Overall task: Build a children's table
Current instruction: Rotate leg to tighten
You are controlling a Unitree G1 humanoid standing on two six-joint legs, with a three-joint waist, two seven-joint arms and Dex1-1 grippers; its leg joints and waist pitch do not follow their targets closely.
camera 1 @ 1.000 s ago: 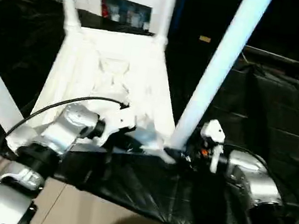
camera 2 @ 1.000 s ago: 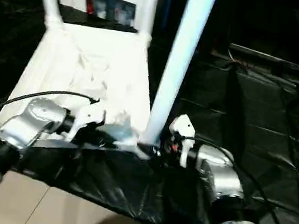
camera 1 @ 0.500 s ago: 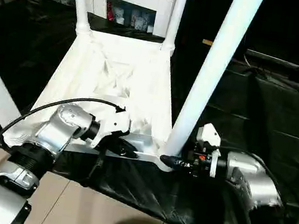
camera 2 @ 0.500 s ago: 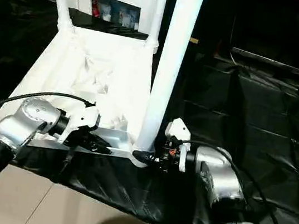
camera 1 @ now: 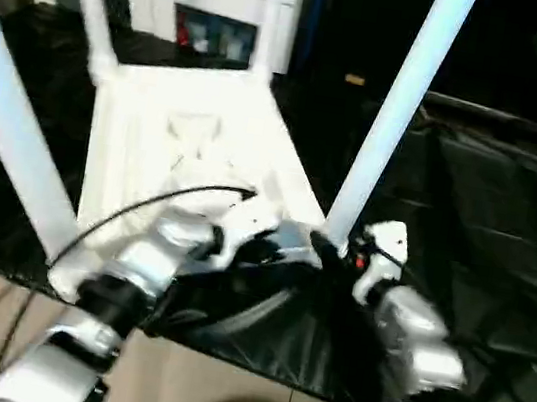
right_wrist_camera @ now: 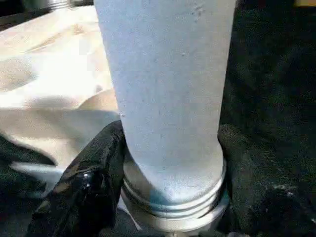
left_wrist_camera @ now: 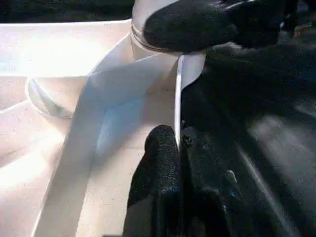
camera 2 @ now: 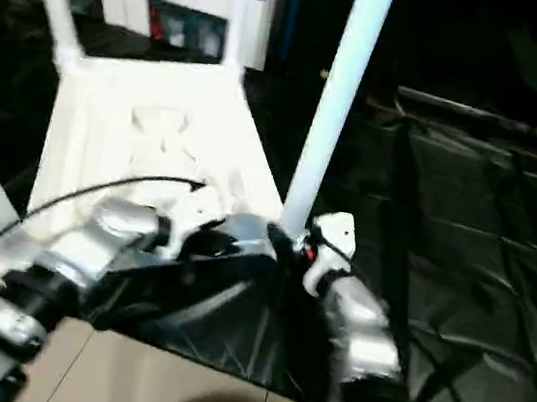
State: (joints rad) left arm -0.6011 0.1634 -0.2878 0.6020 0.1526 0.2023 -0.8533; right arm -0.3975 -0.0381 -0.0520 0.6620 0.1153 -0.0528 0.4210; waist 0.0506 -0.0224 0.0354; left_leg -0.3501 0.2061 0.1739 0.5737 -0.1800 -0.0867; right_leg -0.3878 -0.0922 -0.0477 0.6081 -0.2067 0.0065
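Leg (right_wrist_camera: 168, 98) clenched at its base by right tool (right_wrist_camera: 168, 197), left tool (left_wrist_camera: 170, 168) pinching tabletop (camera 1: 187, 138) rim; likely light, stiff, slippery plastic—grip low.

- My left arm (camera 1: 153, 265) is a rounded silver forearm stepping down to a black ring, then a silver cuff.
- A thin black cable (camera 1: 161, 207) arcs over it towards a white bracket, I think the wrist camera mount.
- My right arm (camera 1: 415, 334) matches in silver, with a white block (camera 1: 383, 248) showing small red-orange marks.
- Fingers (left_wrist_camera: 158, 173) are matte black, rounded.
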